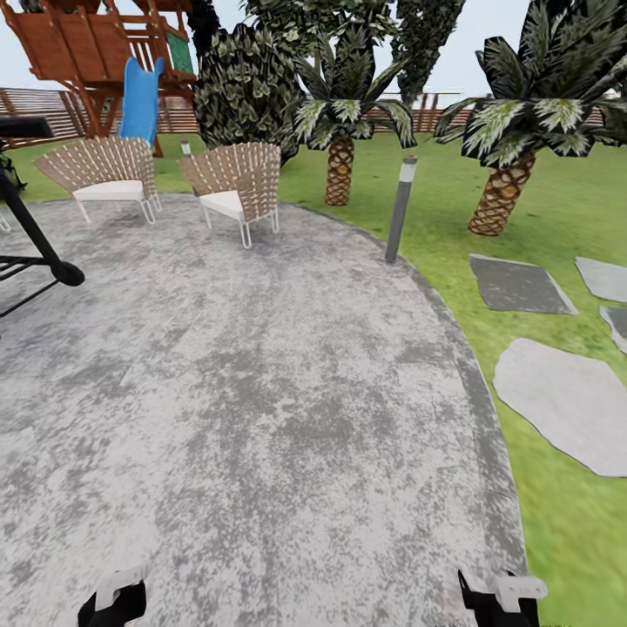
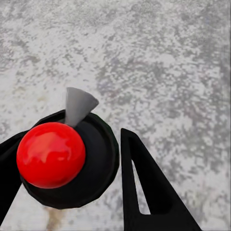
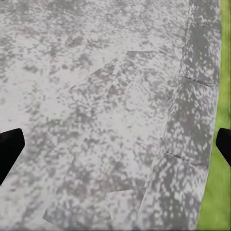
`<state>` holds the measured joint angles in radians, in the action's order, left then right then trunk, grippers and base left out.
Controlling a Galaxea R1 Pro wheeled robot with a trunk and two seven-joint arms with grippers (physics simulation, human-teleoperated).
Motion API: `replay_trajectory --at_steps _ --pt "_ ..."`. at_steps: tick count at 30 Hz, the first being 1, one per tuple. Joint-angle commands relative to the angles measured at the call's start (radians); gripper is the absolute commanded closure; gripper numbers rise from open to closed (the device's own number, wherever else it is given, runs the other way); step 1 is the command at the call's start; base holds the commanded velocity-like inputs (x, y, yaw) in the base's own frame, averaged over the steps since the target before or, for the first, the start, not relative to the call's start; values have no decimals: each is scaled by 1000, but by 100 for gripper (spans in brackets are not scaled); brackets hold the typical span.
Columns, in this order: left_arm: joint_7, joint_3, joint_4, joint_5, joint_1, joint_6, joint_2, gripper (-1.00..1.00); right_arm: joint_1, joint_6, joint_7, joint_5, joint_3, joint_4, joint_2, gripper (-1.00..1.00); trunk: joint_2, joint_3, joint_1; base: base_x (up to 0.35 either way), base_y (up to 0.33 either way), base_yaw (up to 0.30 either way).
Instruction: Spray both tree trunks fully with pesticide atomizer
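Your left gripper point(image 2: 72, 168) is clamped on the pesticide atomizer point(image 2: 67, 154): a round black body with a glossy red ball top and a short grey cone nozzle, seated between the two black fingers point(image 2: 149, 187), one finger pressed on each side. Below it is mottled grey paving point(image 2: 159, 62), nothing else close.

Your right gripper point(image 3: 115, 149) has its fingers spread wide apart, just the black tips at the two edges of its wrist view, holding and touching nothing. Under it is the same grey paving, with a darker grey border band and a strip of green lawn point(image 3: 214, 183) just beyond the border on one finger's side.

In the head view your left gripper point(image 1: 113, 601) and right gripper point(image 1: 498, 596) sit low at the frame's bottom edge, well apart, over the round paved patio point(image 1: 261, 392).

Far ahead of both grippers: two woven tan slatted chairs with white cushions point(image 1: 170, 178), a thin grey metal bollard point(image 1: 401, 209) at the patio rim, two short palms with scaly brown trunks point(image 1: 418, 165) on the lawn. Flat grey stepping stones point(image 1: 557, 392) lie in the grass out past your right gripper. Beyond the chairs stand a wooden play frame with a blue slide point(image 1: 139, 96) and a brown slat fence point(image 1: 35, 109).
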<state>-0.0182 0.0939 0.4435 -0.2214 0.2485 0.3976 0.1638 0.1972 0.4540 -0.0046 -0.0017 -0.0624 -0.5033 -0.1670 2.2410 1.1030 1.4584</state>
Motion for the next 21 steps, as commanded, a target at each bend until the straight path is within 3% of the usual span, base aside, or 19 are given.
replay_trajectory --at_steps 1,12,21 --pt "-2 -2 0 -4 0 3 1 100 1 3 0 -5 0 2 1 -100 -7 -4 -4 0 0 -222" --pt "0 -3 1 -4 0 3 4 100 1 3 -1 -58 -1 15 0 -100 -84 -52 -46 0 0 -222" --pt "1 -3 1 -4 0 3 2 100 1 3 -2 -61 -2 15 0 -100 -84 -62 -46 0 0 -231"
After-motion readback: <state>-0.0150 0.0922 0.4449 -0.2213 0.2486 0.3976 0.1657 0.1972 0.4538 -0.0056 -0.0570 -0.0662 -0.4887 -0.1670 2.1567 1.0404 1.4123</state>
